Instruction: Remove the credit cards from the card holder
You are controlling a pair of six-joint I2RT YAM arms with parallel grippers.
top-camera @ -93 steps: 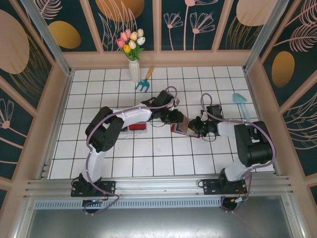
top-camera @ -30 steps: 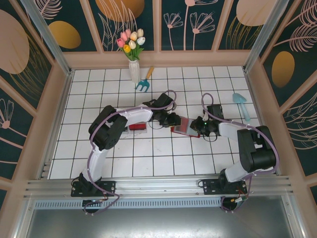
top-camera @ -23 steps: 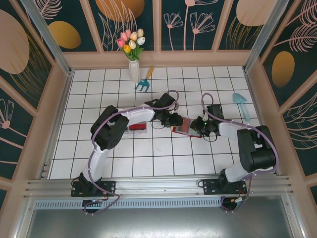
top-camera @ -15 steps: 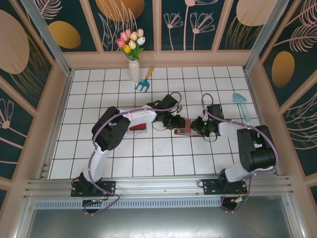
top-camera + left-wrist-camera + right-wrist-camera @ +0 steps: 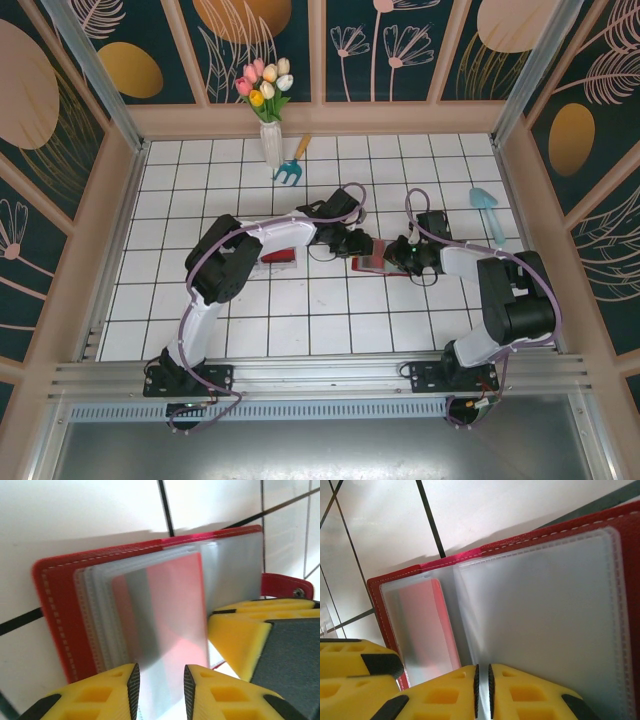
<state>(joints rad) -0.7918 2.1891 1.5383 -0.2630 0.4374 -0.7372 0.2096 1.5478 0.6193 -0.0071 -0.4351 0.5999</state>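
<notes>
The flat red folding card holder (image 5: 372,263) lies open on the white tiled desk (image 5: 200,310), near its middle and between the two arms' tips. Inside it, frosted clear plastic sleeves (image 5: 545,600) are stitched to the red cover, and one sleeve holds a red card (image 5: 427,630). A short red strap with a metal snap (image 5: 287,585) sticks out from one edge.

The left fingers (image 5: 100,697), padded in yellow, reach in from the holder's left side. They stand a narrow gap apart, with fanned sleeves showing in the gap. I cannot tell whether they press on a sleeve or only straddle it. The right fingers (image 5: 520,695) come from the opposite side and are drawn almost together, leaving only a thin slit that pinches the edge of a sleeve of the card holder. The two sets of fingers sit just beside each other over the holder and cover much of it from above.

To the left, partly under the left arm, lies a small red and white object (image 5: 280,257) too small to make out. Well apart, at the far edge, a white vase of pink, yellow and white tulips (image 5: 270,143) stands upright. Just beside it lies a blue hand fork with a wooden handle (image 5: 291,164). A pale blue trowel (image 5: 487,210) lies off to the right.
</notes>
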